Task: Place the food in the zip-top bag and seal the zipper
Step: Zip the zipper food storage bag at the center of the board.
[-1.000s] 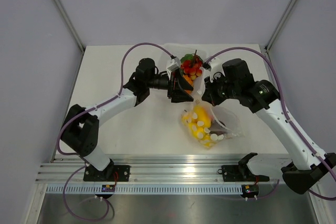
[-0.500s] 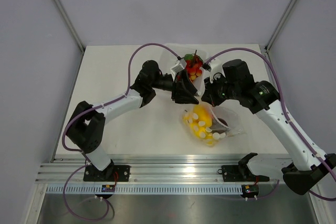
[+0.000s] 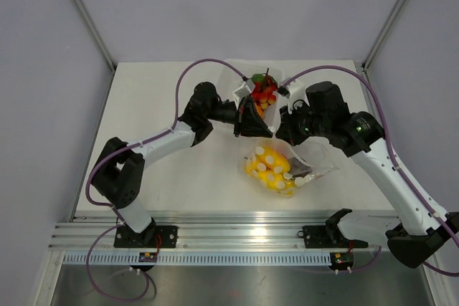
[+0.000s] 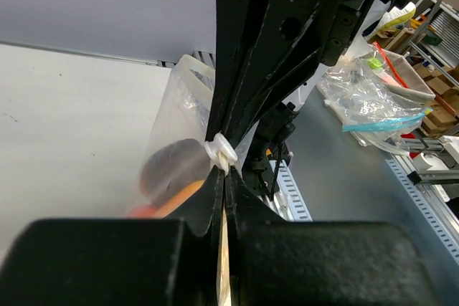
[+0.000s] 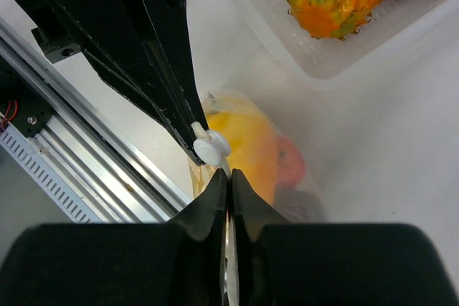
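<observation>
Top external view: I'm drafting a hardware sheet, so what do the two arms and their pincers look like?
Both the left arm and the right arm have glossy white links between bulky black joint housings, on black bases. A purple cable loops loosely along each. The left pincer and the right pincer are matte black, with two slim flat fingers each.

Bright, even light; soft shadows on the table (image 3: 143,98). Wrist views blur heavily in the foreground; the bag (image 4: 176,134) looks perhaps hazy.
</observation>
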{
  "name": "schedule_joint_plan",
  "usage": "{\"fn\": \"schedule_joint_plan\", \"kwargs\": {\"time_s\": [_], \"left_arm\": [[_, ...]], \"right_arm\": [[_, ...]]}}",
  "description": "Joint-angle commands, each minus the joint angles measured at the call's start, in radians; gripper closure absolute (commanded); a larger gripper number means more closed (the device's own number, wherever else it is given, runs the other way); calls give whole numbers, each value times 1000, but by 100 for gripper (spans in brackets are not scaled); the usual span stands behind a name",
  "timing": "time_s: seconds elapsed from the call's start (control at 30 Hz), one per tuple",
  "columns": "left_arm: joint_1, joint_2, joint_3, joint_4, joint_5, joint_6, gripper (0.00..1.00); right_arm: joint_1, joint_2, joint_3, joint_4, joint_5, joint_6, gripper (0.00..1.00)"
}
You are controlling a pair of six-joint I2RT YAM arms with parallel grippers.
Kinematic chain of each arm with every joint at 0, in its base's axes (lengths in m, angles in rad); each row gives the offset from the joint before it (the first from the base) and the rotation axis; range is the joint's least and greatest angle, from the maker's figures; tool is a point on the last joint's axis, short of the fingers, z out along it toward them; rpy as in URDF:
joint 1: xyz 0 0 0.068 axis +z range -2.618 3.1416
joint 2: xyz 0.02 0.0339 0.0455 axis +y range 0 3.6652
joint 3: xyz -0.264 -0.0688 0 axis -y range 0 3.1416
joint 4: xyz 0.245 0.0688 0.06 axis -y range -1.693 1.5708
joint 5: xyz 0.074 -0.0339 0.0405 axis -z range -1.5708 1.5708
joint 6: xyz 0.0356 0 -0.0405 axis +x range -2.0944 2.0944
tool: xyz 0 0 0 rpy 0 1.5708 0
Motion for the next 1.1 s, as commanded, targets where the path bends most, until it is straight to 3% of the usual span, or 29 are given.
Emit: {"fn": "schedule_joint_plan", "kwargs": {"time_s": [0.0, 0.13, 0.17, 0.27, 0.37, 0.57, 0.8, 1.07], "left_arm": [[-8, -4, 58, -24, 33, 40, 100], [-8, -10, 61, -65, 51, 72, 100], [-8, -11, 67, -82, 65, 86, 100], [-8, -17, 92, -177, 85, 158, 100], [-8, -28, 132, -324, 93, 271, 100], [-8, -42, 191, -576, 100, 474, 100], [-8, -67, 188, -619, 88, 514, 100], [-8, -71, 196, -627, 79, 514, 100]], "right_arm": [[8, -20, 12, 60, 15, 3, 88], [8, -23, 33, 54, -2, -5, 65], [8, -23, 45, 54, -20, -14, 54], [8, -19, 65, 52, -45, -31, 40], [7, -3, 81, 50, -57, -35, 35], [-7, 21, 84, 76, -123, -18, 39], [-73, 37, 82, 89, -236, 0, 47], [-85, 72, 58, 64, -325, -5, 45]]}}
